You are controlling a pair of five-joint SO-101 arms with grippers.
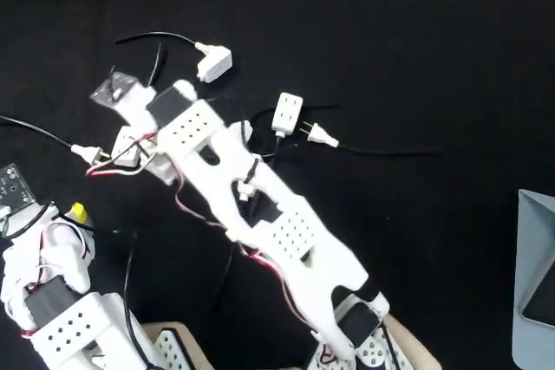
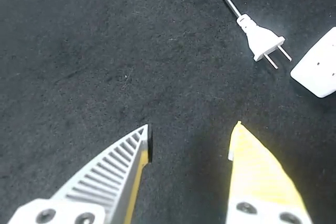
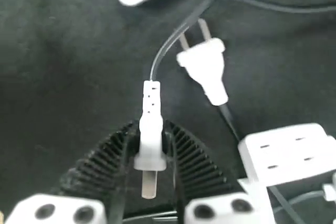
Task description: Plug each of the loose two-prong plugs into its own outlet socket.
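We take the white rectangular outlet block (image 1: 287,113) in the middle of the black cloth counter (image 1: 416,58) as our mark. Just beside it lies a loose white two-prong plug (image 1: 322,134) on a black cable, prongs turned toward the block but not in it.

The long white right arm (image 1: 260,188) crosses the counter close past that block. The right hand (image 3: 150,129) at its end sits well apart from the block, clamped on a slim white plastic plug (image 3: 150,109), with black ribbed fingers (image 3: 194,163) pressing both sides of its body. A second white plastic outlet block (image 3: 286,153) and another white two-prong plug (image 3: 206,69) lie near that hand, untouched.

Also well apart from our mark, the left hand (image 2: 192,127) hangs over bare cloth, its grey and yellow fingers (image 2: 260,174) spread with nothing between them. There a further white plug (image 2: 261,39) points its prongs at a white socket block (image 2: 317,64), just short of it.
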